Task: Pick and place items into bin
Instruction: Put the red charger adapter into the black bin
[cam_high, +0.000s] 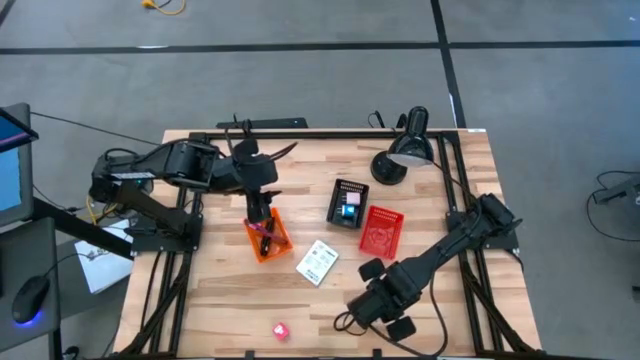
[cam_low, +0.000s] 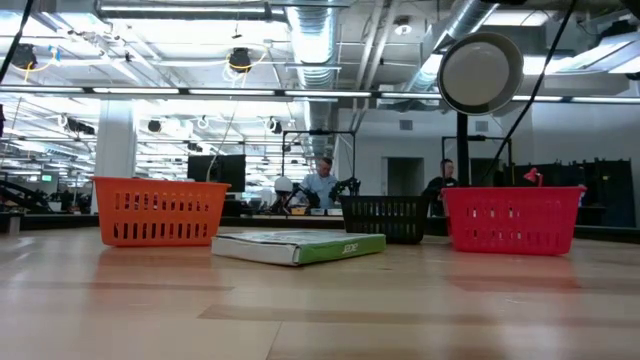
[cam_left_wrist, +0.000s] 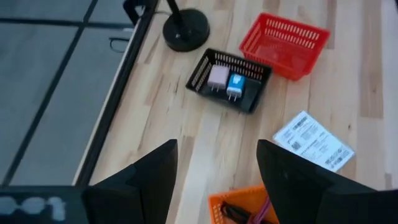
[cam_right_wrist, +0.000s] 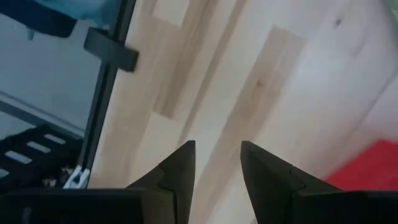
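My left gripper (cam_left_wrist: 216, 149) (cam_high: 260, 208) hangs open high above the table, holding nothing. A black-and-red marker (cam_left_wrist: 237, 214) and a purple pen-like tool (cam_left_wrist: 267, 208) lie inside that bin. The black bin (cam_high: 347, 203) (cam_left_wrist: 202, 71) holds a pink cube (cam_left_wrist: 217, 77) and a blue cube (cam_left_wrist: 235, 86). A white packet (cam_high: 317, 262) (cam_left_wrist: 314, 142) lies flat on the table. A pink cube (cam_high: 281, 330) sits near the table's near edge. My right gripper (cam_right_wrist: 217, 149) (cam_high: 372, 268) is open over bare wood beside the red bin (cam_high: 380, 228).
A black desk lamp (cam_high: 405, 150) (cam_low: 480, 70) stands at the far right of the table. The red bin (cam_left_wrist: 285, 43) (cam_low: 510, 220) has nothing visible in it. In the low view the packet (cam_low: 300, 246) lies between the orange bin (cam_low: 160, 210) and the black bin (cam_low: 385, 216). People show in the room behind.
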